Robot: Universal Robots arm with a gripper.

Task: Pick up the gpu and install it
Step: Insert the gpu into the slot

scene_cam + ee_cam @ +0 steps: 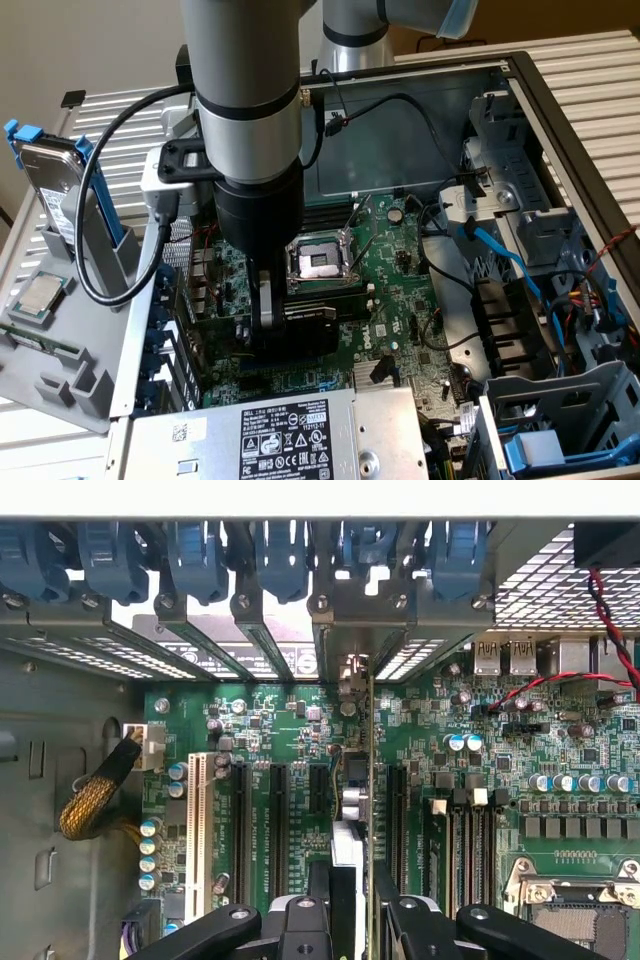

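My gripper (272, 318) is down inside the open computer case, shut on the gpu (312, 316), whose black shroud shows beside the finger just above the green motherboard (400, 270). In the wrist view the gpu (347, 855) stands edge-on between my fingertips (300, 925), running along the black expansion slots (318, 790). Its silver bracket end (352, 675) reaches the rear slot openings of the case. I cannot tell whether the card's edge is in a slot or just above it.
The CPU socket (318, 262) lies close beside the card. A silver power supply (290, 440) borders the near side. Drive cages with blue cables (520, 270) fill the exterior view's right. A grey fixture (70, 330) holds a hard drive (50, 185). Blue slot latches (280, 555) line the rear wall.
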